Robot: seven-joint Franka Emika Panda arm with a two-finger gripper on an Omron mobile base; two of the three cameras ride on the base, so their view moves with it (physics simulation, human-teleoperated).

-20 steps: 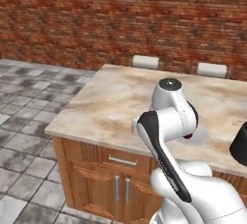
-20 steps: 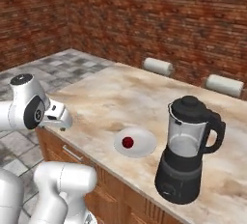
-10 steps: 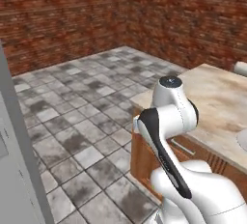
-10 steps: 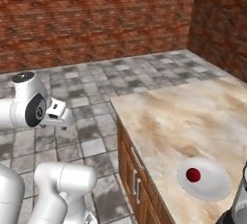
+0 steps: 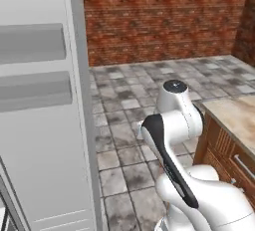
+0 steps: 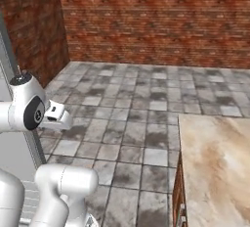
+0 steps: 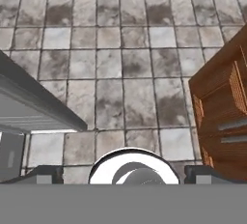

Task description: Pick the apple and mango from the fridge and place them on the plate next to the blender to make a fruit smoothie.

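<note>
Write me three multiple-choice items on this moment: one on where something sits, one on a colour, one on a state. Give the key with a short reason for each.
1. In the left base view, where does the fridge door stand?
A. At the left of the picture
B. At the far right
C. Behind the brick wall

2. What colour is the back wall?
A. White plaster
B. Red-brown brick
C. Green tile

3. What does the gripper hold?
A. The red apple
B. A white plate
C. Nothing

Key:
1. A, the grey door panel takes up the left part of that view, with the arm to its right.
2. B, brick courses run across the wall above the grey tiled floor.
3. C, in the hand view nothing lies between the two dark fingertips, only the robot's own white base and floor beyond them.
</note>
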